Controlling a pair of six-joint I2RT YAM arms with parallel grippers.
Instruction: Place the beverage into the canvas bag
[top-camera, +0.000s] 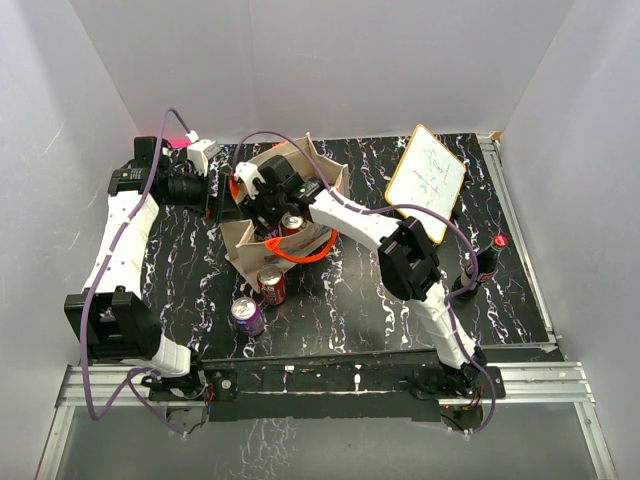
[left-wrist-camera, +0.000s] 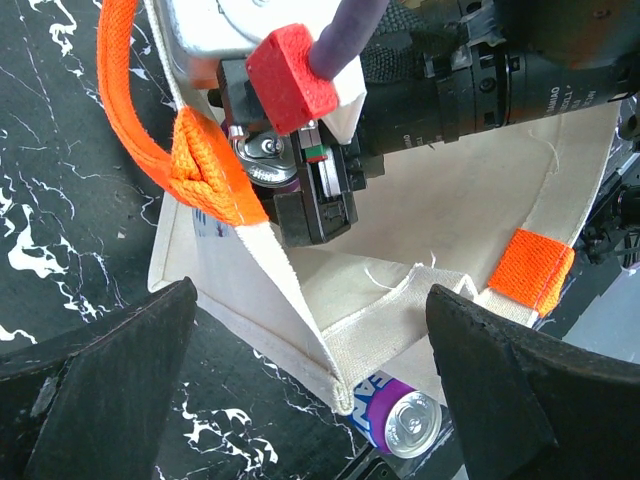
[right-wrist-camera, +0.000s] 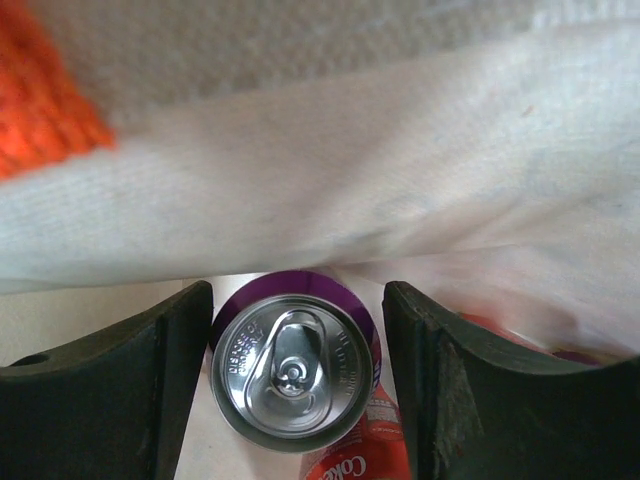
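right wrist: round shiny-topped can (right-wrist-camera: 290, 375), woven canvas bag (right-wrist-camera: 400, 180) behind.

Jaw gap filled by purple can (right-wrist-camera: 290, 372); canvas bag (right-wrist-camera: 350, 170) apparently close ahead

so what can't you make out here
top view: inside of the canvas bag, covered by the right arm
top view: white board handwriting, too small
right wrist: whether the right pincer grips the purple can, contact unclear
right wrist: red can label, cut off by bottom edge
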